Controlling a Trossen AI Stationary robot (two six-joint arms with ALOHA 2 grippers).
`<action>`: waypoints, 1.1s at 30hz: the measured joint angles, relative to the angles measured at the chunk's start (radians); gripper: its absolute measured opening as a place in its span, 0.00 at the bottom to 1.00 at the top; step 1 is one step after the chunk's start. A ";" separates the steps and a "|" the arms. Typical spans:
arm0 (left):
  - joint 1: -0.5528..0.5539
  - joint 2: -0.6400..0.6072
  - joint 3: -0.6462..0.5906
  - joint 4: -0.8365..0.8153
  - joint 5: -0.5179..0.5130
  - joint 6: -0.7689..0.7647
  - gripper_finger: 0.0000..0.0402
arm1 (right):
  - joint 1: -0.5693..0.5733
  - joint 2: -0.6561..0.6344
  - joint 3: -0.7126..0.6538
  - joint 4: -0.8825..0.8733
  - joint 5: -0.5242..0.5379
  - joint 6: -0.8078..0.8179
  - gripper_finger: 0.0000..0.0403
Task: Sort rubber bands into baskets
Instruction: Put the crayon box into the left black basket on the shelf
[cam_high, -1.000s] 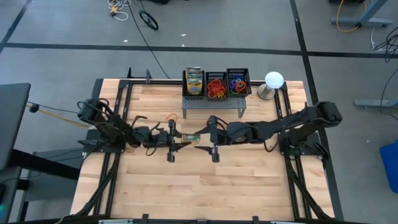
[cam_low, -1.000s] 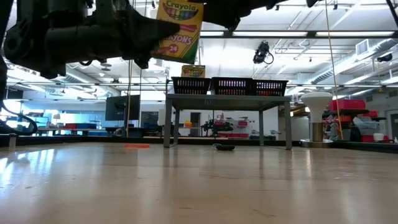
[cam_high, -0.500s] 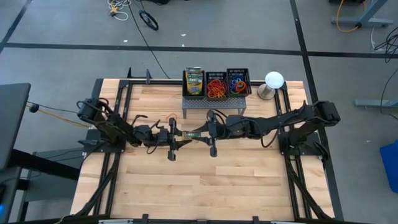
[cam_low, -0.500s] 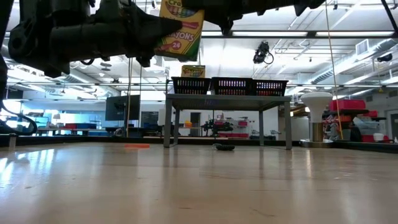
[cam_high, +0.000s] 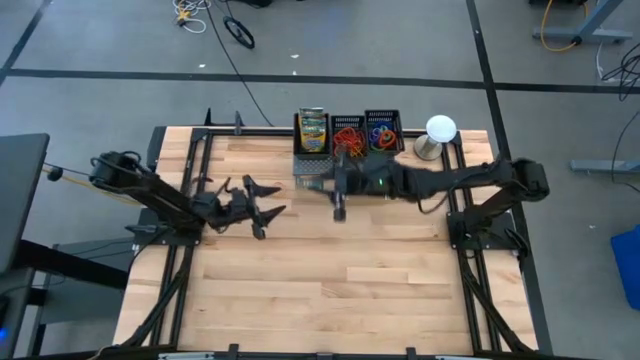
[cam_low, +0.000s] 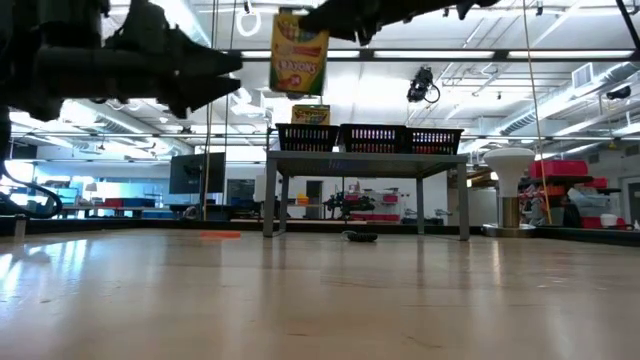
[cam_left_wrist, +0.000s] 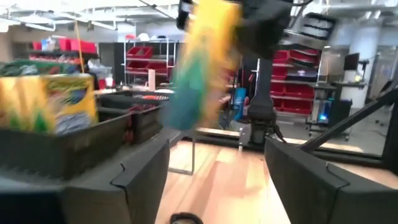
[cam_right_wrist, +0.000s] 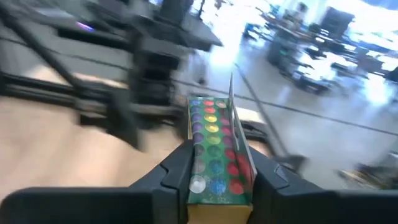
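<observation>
A yellow-green crayon box (cam_low: 298, 52) hangs high above the table in front of the grey stand (cam_high: 345, 166), with my right gripper (cam_high: 330, 186) shut on it. My left gripper (cam_high: 270, 202) stands open and holds nothing, off to the table's left of the box. Three black baskets stand in a row on the stand. The left one (cam_high: 312, 132) holds crayon boxes. The middle one (cam_high: 347, 137) holds orange and red rubber bands. The right one (cam_high: 382, 133) holds mixed-colour bands. An orange band (cam_low: 220, 235) and a dark band (cam_low: 360, 237) lie on the table. My right gripper pinches the crayon box between its two fingers, one on each broad face, at the end nearest the wrist (cam_right_wrist: 214, 186). The fingers come roughly level from the table's right side. The box hangs clear of the table, nearly upright, its printed front (cam_low: 298, 60) facing the near edge.
A white dome-topped object (cam_high: 440, 130) stands at the far right beside the stand. Black frame rails run along the table's left and right sides. Bare wood spreads over the near half of the table.
My left gripper has opened, let go of the crayon box and drawn back toward the table's left edge. My right gripper has shut on the box and carried it toward the far edge and the stand. The box now hangs more upright.
</observation>
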 joint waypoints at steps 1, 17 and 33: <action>0.010 -0.018 -0.021 0.002 0.001 -0.016 0.68 | -0.025 0.000 0.023 -0.033 0.000 -0.019 0.25; 0.037 -0.061 -0.086 -0.042 0.022 -0.105 0.66 | -0.339 0.092 0.116 -0.096 -0.291 -0.182 0.25; 0.037 -0.060 -0.086 -0.061 0.011 -0.125 0.66 | -0.360 0.169 0.116 -0.049 -0.245 -0.216 0.35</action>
